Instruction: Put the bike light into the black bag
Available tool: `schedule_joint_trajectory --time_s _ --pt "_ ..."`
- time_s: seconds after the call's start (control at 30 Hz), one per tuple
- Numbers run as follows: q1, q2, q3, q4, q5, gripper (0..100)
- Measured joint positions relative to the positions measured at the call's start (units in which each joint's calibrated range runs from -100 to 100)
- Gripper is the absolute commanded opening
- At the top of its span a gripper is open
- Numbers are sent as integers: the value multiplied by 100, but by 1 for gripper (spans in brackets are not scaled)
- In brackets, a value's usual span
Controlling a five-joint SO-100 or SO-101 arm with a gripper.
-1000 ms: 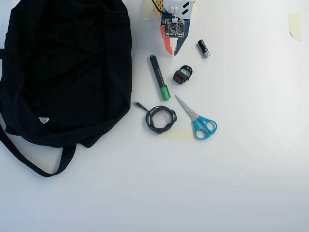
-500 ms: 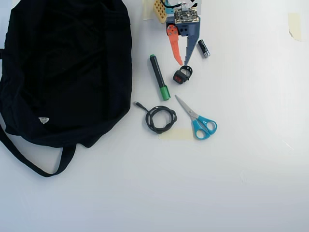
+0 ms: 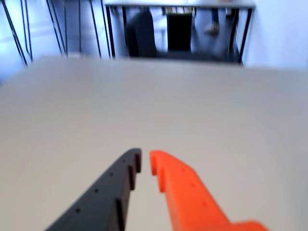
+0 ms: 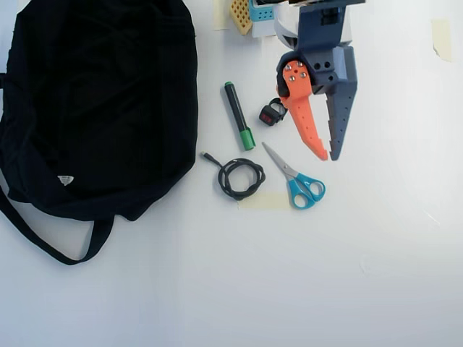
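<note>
white table (image 4: 376, 253), black bag (image 4: 94, 108)

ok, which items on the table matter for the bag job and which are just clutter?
Job: bike light; black bag; gripper, slightly open, right of the light in the overhead view.

Clutter: green marker; coiled black cable; blue-handled scissors.

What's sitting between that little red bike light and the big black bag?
In the overhead view, a green-capped marker lies on the white table between the bike light and the black bag. Otherwise that stretch is bare.
</note>
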Motion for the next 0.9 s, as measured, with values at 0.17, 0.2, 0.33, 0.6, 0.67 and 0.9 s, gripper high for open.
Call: schedule_joint_trajectory --time_s 0.17,0.2,0.33,0.6,0.67,0.9 --pt "7 1088 -1384 0 0 2" --pt "22 1196 -1509 0 0 2" --pt "191 1279 -1612 0 0 2" --pt "235 1279 -1612 -17 0 2" --pt "257 1279 -1612 -17 0 2" --pt "272 1287 -1494 -17 0 2"
